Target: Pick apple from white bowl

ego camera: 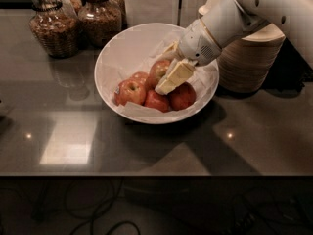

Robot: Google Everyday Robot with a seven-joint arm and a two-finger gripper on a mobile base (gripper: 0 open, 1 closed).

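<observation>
The white bowl (105, 58) sits on the dark counter, lined with crumpled white paper. It holds several apples. The paler red apple with a yellow-green blush (156, 70) lies on top at the middle. My gripper (164, 68) reaches into the bowl from the right. Its near yellowish finger (174, 77) lies against the apple's right side. The other finger (170, 47) shows just behind the apple. The jaws are still closing around it.
A red-yellow apple with a sticker (129, 91) and two deep red apples (156, 101) (184, 96) lie lower in the bowl. Two glass jars (51, 29) (100, 14) stand at the back left. A stack of beige bowls (250, 58) stands right of the bowl, under my arm.
</observation>
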